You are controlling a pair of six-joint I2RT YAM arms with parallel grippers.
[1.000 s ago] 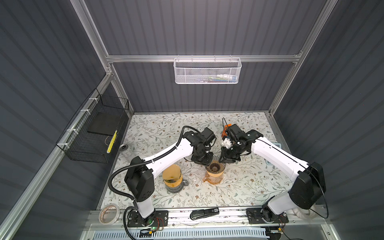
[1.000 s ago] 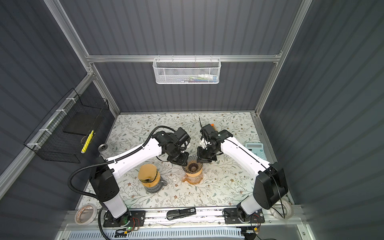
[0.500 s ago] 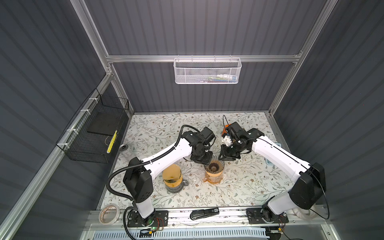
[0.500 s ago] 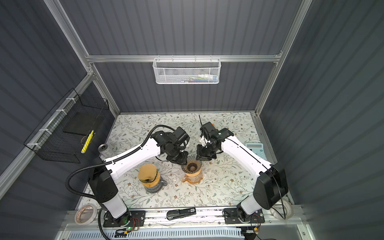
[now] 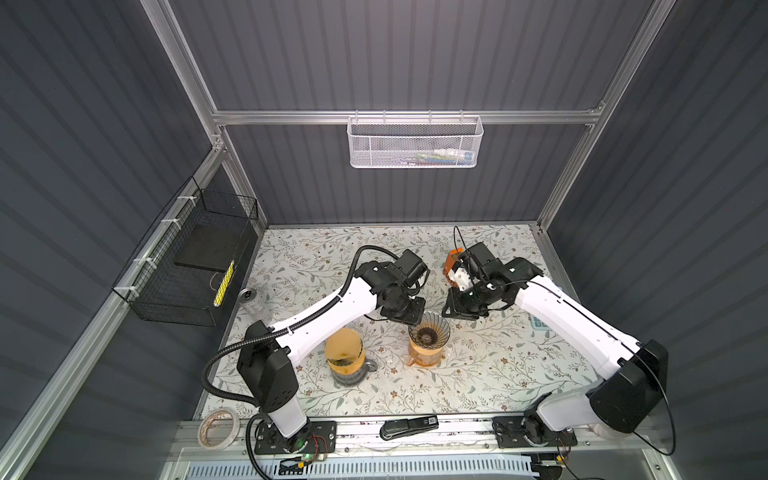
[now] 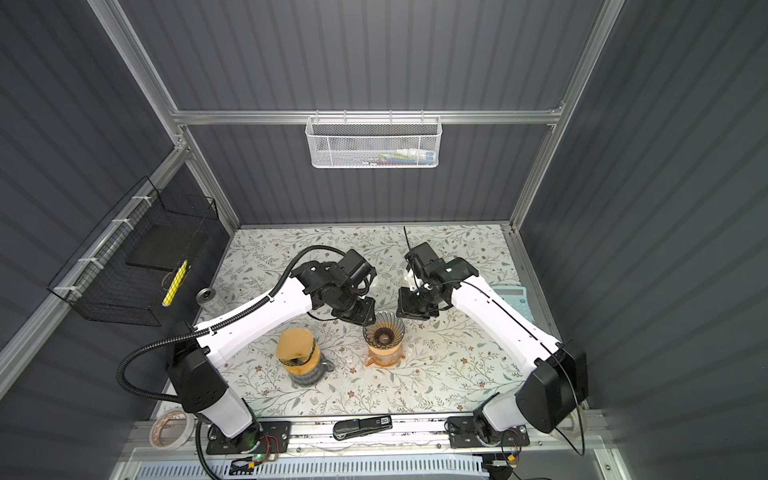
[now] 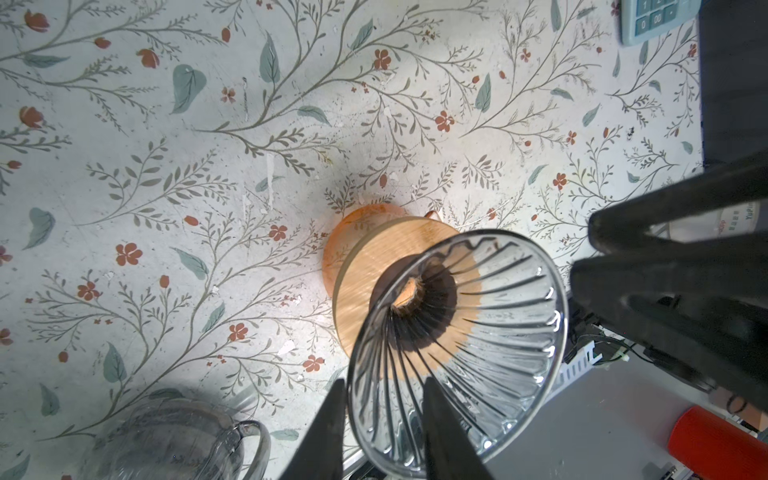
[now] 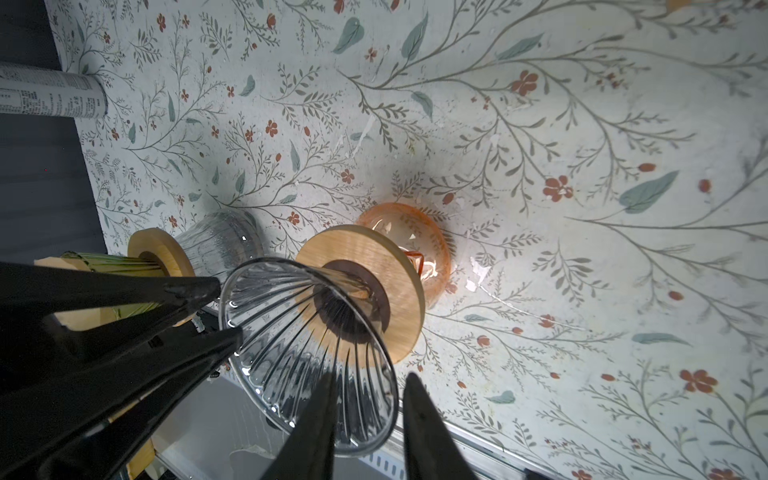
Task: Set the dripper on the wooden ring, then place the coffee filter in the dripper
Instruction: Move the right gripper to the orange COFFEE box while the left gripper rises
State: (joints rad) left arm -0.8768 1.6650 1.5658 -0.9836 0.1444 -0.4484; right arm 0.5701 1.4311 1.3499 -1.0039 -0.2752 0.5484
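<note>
The dripper (image 5: 429, 330) (image 6: 383, 330), a clear ribbed glass cone on a wooden collar, stands on an orange glass cup mid-table with nothing inside it. The tan paper coffee filter (image 5: 341, 347) (image 6: 294, 345) (image 8: 83, 318) sits in a second ribbed dripper on a glass mug to its left. My left gripper (image 5: 411, 320) (image 7: 385, 380) is open, at the empty dripper's (image 7: 478, 316) rim. My right gripper (image 5: 451, 313) (image 8: 370, 376) is open and at the opposite side of the dripper's (image 8: 299, 332) rim. Neither holds anything.
A calculator (image 6: 513, 297) lies at the right table edge. A stapler (image 5: 409, 427) and a tape roll (image 5: 218, 428) rest on the front rail. A can (image 5: 249, 296) stands by the black wire basket (image 5: 195, 266). A white mesh basket (image 5: 415, 143) hangs on the back wall.
Both grippers have moved up a little at the dripper's rim, and their jaws have widened a little. The dripper and the filter have stayed put.
</note>
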